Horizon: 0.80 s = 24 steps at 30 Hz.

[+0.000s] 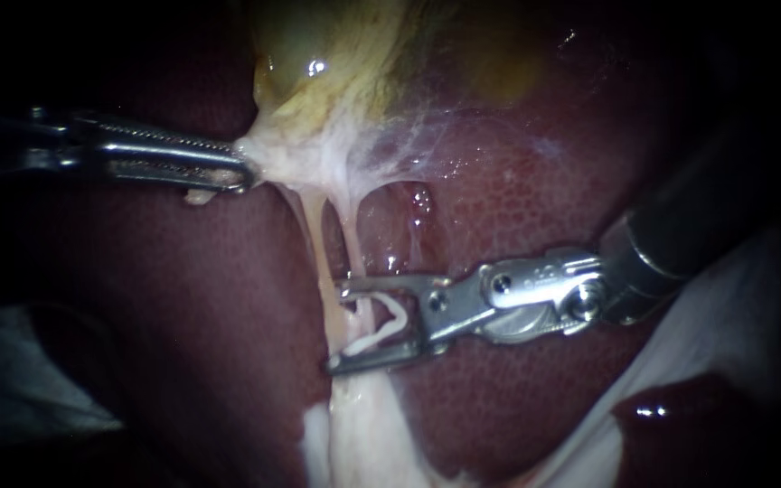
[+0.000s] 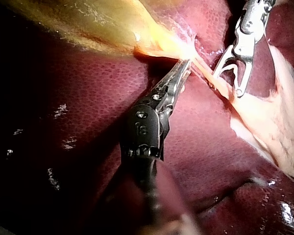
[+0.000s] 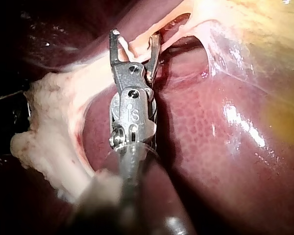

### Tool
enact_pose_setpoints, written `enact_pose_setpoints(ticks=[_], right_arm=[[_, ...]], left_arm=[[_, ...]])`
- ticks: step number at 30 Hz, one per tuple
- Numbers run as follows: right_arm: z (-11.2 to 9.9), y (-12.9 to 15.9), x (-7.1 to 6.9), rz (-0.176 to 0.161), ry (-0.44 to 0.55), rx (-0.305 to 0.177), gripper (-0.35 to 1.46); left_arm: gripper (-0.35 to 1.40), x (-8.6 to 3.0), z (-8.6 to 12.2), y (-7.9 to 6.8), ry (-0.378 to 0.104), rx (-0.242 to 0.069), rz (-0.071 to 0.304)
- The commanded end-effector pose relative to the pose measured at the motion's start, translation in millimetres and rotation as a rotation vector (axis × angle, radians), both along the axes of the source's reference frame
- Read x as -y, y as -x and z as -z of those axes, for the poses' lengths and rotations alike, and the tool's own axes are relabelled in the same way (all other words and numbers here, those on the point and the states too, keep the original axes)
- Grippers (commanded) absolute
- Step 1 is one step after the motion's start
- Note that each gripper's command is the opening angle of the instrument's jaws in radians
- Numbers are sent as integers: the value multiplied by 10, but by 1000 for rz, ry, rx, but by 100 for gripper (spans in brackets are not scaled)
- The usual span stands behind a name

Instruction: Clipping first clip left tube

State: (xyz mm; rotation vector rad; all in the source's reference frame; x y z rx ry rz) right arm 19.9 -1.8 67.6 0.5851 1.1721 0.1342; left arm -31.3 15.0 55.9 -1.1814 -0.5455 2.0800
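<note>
My left instrument (image 1: 244, 169) comes in from the left, its jaws shut on pale tissue at the neck of the yellowish gallbladder (image 1: 336, 54), holding it taut. From there the left tube (image 1: 314, 230) and a second tube (image 1: 354, 244) run down over the liver (image 1: 517, 181). My right instrument (image 1: 338, 327) stands open across them, with a white clip (image 1: 389, 327) lying between its jaws. Its jaw tips reach the left tube. In the right wrist view the open jaws (image 3: 135, 36) straddle a pale tube (image 3: 138, 49). The left wrist view shows both the left instrument (image 2: 183, 68) and the right instrument (image 2: 230, 81).
Dark red liver lies on both sides of the tubes. A thick pale stump of tissue (image 1: 363, 434) lies below the right instrument's jaws. Pale tissue (image 1: 725, 307) lies under the right shaft, and another pale patch (image 1: 11, 380) shows at the lower left.
</note>
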Motion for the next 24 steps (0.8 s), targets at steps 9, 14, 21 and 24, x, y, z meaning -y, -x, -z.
enact_pose_setpoints(ticks=[9, 14, 21, 24], right_arm=[[-4, -19, 3, 6, -32, -49, 49], [10, -23, 8, 10, -35, -59, 49], [30, -32, 20, 16, -46, -66, 47], [34, -34, 23, 17, -52, -65, 47]], left_arm=[[-35, 0, -1, 0, 0, 0, 0], [-35, -1, -1, 1, 0, 0, 0], [-35, -1, -1, 1, 0, 0, 0], [-35, -1, -1, 1, 0, 0, 0]])
